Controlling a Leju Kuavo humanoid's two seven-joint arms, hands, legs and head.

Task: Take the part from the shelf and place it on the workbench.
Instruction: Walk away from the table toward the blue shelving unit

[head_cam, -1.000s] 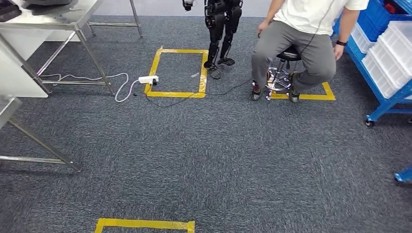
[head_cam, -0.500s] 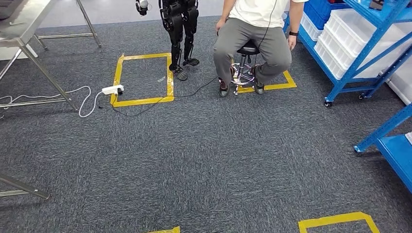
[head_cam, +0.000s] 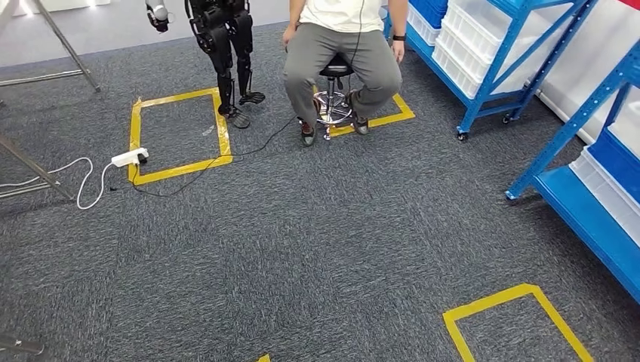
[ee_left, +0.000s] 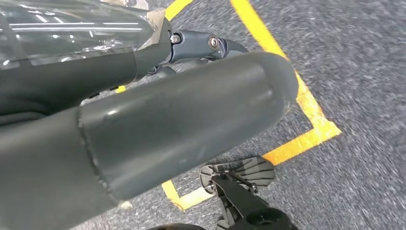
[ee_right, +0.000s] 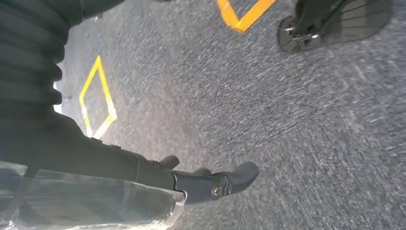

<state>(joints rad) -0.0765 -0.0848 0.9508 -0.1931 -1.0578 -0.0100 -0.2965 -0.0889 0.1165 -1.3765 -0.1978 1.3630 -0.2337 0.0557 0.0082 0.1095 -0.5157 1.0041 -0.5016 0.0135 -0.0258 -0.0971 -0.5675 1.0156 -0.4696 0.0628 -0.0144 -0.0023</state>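
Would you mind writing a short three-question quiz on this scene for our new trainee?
1. True or false: the person is seated on a stool.
2. What colour are the shelf frames? A red, B blue, C green.
3. Fill in: the white power strip lies on a line of yellow ____ on the carpet.

Key: 1 true; 2 B; 3 tape.

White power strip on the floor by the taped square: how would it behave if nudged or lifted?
The power strip looks small and plastic, so it is probably light and stiff. It lies flat on the carpet, so it should slide rather than roll. Its white cable lies in loose loops, so it is likely floppy and would drag or snag.
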